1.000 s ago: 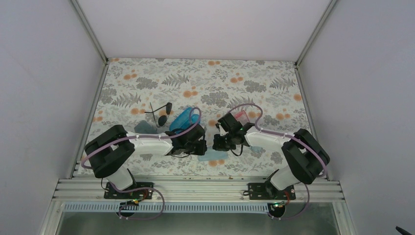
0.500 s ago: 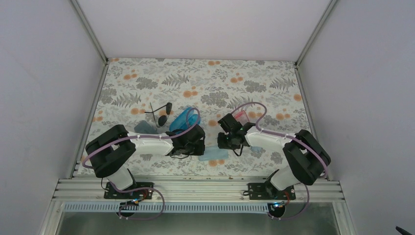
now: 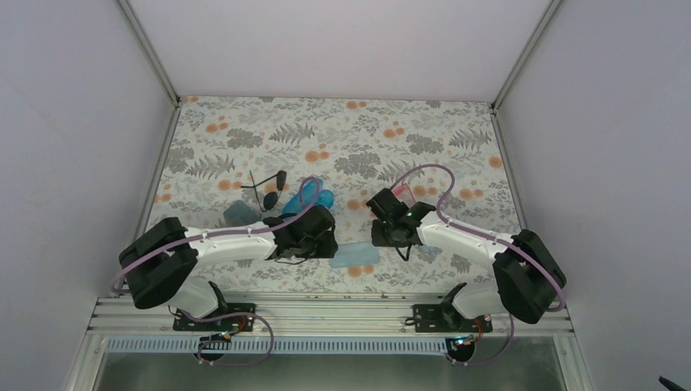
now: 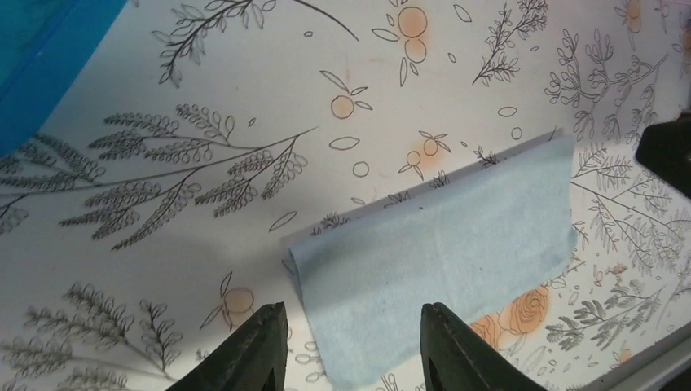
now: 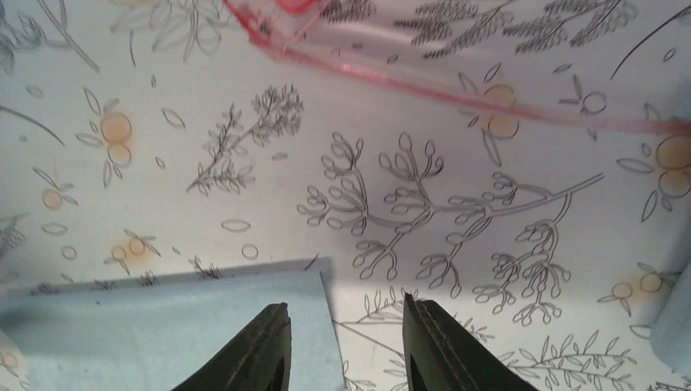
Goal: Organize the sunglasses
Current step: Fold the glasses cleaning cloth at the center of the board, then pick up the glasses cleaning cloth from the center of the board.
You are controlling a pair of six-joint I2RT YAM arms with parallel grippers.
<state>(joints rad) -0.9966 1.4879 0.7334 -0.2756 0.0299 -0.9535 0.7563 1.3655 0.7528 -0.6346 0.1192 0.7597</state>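
Top view: the blue case (image 3: pixel 316 195) sits just beyond the left gripper (image 3: pixel 314 240), partly hidden by the arm. It is a smooth oblong shell, and I can't tell if anything is inside. The black sunglasses (image 3: pixel 270 189) lie loose on the floral table (image 3: pixel 367 130), beyond and left of that gripper and just beside the case. They have a thin frame and dark oval lenses, and are not in any container. The pink sunglasses (image 3: pixel 401 190) lie loose just beyond the right gripper (image 3: pixel 387 236). A light blue cloth (image 3: pixel 353 255) lies flat between the two grippers. A grey-blue rounded item (image 3: pixel 239 213) lies left of the left gripper; cloth or case, can't tell.

Left wrist: the black fingers (image 4: pixel 253 350) are spread with nothing pinched. The cloth is soft, matte and folded into a rectangle, with its near edge under the gap. An edge of the blue case, smooth plastic, shows far ahead on the left.

Right wrist: the fingers (image 5: pixel 440 350) are spread and empty. A corner of the cloth reaches from the left into the gap. The pink sunglasses are ahead of the fingertips, with a thin translucent arm crossing the view.
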